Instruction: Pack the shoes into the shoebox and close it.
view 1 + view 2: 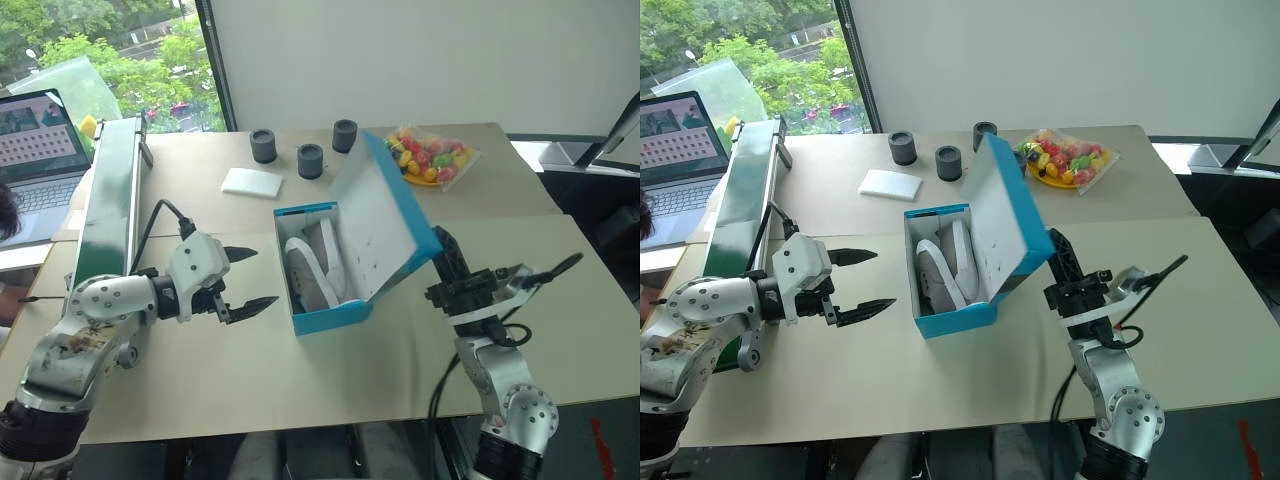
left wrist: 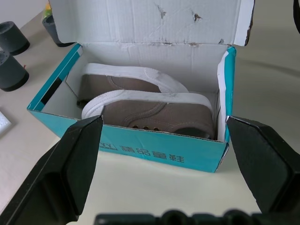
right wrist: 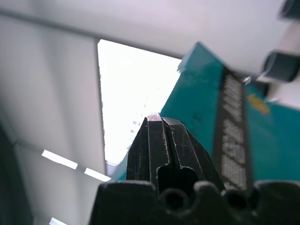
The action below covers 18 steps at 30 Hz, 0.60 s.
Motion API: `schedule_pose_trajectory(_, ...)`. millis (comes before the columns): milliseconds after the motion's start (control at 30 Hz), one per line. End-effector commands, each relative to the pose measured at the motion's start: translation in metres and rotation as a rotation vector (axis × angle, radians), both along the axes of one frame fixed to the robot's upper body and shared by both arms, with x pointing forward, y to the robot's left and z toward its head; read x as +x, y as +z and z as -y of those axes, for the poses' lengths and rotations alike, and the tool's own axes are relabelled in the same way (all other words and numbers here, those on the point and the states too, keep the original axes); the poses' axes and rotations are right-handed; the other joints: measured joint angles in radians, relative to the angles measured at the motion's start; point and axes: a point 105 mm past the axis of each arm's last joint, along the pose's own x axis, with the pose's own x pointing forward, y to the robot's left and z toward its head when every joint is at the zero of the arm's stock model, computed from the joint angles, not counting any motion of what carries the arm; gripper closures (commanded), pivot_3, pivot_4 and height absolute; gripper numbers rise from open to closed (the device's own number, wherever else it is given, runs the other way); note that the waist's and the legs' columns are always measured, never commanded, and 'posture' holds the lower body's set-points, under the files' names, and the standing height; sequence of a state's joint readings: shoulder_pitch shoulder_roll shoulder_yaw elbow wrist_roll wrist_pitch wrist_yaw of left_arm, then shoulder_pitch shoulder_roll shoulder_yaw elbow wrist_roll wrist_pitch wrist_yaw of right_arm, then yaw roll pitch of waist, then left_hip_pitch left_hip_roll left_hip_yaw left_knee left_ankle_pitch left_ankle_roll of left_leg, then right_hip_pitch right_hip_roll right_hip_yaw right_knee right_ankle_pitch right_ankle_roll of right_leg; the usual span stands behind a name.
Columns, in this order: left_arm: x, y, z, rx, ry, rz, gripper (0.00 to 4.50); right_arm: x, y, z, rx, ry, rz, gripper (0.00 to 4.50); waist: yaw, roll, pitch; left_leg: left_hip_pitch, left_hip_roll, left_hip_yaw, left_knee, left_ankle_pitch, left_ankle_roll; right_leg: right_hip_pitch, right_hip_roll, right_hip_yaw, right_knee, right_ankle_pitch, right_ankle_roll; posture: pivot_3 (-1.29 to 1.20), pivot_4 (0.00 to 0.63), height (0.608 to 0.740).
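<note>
2 greyish-brown shoes (image 1: 312, 268) with white soles lie side by side inside the bright blue shoebox (image 1: 330, 318), which stands near the middle of the beige worktop (image 1: 300, 380). The box's hinged lid (image 1: 385, 225) is raised and tilted over the box, its white inner face turned toward the shoes; in the left wrist view that inner face shows small tears along the fold.

The left pincer (image 1: 248, 278) hovers just beside the box's left side, its 2 black fingers (image 1: 240, 253) spread wide and pointing at the box wall, holding nothing. The left wrist view looks between these fingers straight into the box at the 2 shoes.

The right pincer (image 1: 441, 243) is on the box's right side, fingers pressed together and pointing upward, with its tip at the lid's blue outer face near its lower right edge; whether it actually touches the lid cannot be told. The right wrist view shows the closed fingers in front of the lid's blue surface with its black printed strip.

Behind the box lie a flat white pad (image 1: 252, 182), 3 dark cylinders (image 1: 310, 160) and a bag of colourful items (image 1: 432, 158). A long green conveyor (image 1: 108, 200) runs along the worktop's left edge, with an open laptop (image 1: 35, 150) beyond it.
</note>
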State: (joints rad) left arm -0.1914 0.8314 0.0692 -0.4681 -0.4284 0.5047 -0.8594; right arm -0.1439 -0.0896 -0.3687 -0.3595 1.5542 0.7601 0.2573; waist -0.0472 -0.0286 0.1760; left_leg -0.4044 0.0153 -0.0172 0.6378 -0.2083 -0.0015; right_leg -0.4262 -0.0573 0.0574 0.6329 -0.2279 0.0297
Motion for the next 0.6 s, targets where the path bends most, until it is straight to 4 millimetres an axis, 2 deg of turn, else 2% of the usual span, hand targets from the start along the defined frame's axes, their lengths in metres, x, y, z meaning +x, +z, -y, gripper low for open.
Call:
schedule_pose_trajectory(33, -0.002, 0.012, 0.0, 0.001, 0.011, 0.057, 0.0, -0.015, 0.032, -0.036, -0.206, 0.167, 0.179, 4.48, 0.0, 0.0, 0.0, 0.0, 0.0, 0.001, 0.001, 0.0, 0.0, 0.001, 0.0, 0.0, 0.0, 0.0, 0.001, 0.0, 0.15, 0.74)
schedule_pose_trajectory(133, -0.002, 0.015, -0.004, 0.0, 0.037, 0.066, 0.0, -0.015, 0.035, -0.064, -0.476, 0.251, 0.258, 4.48, 0.001, 0.0, 0.0, 0.0, -0.001, 0.002, 0.004, 0.0, 0.0, 0.002, 0.0, 0.001, -0.001, 0.0, 0.004, 0.0, 0.15, 0.74)
schedule_pose_trajectory(300, -0.007, 0.019, -0.017, 0.009, 0.087, 0.066, 0.0, -0.003, 0.018, -0.106, -0.872, 0.322, 0.344, 4.48, 0.0, 0.0, 0.0, 0.0, 0.0, 0.002, 0.005, 0.0, 0.0, 0.001, 0.002, 0.001, -0.001, -0.001, 0.006, 0.0, 0.15, 0.74)
schedule_pose_trajectory(400, -0.014, 0.02, -0.024, 0.018, 0.103, 0.049, 0.0, 0.004, 0.007, -0.125, -0.965, 0.345, 0.371, 4.48, 0.003, -0.001, 0.0, -0.001, 0.0, 0.002, 0.005, 0.0, 0.0, 0.0, 0.002, 0.0, -0.002, 0.001, 0.001, 0.0, 0.15, 0.74)
schedule_pose_trajectory(500, -0.024, 0.017, -0.032, 0.034, 0.122, 0.018, 0.0, 0.032, -0.001, -0.146, -1.005, 0.315, 0.329, 4.48, 0.0, -0.002, 0.0, -0.003, 0.0, 0.002, 0.005, -0.001, 0.0, -0.001, 0.001, 0.0, -0.002, 0.001, 0.001, 0.0, 0.15, 0.74)
schedule_pose_trajectory(600, -0.028, 0.015, -0.034, 0.034, 0.129, 0.003, 0.0, 0.058, -0.01, -0.159, -1.078, 0.259, 0.313, 4.48, 0.002, -0.003, 0.0, -0.002, 0.0, 0.002, 0.006, -0.001, 0.0, -0.001, 0.001, 0.001, -0.001, 0.002, 0.0, 0.0, 0.15, 0.74)
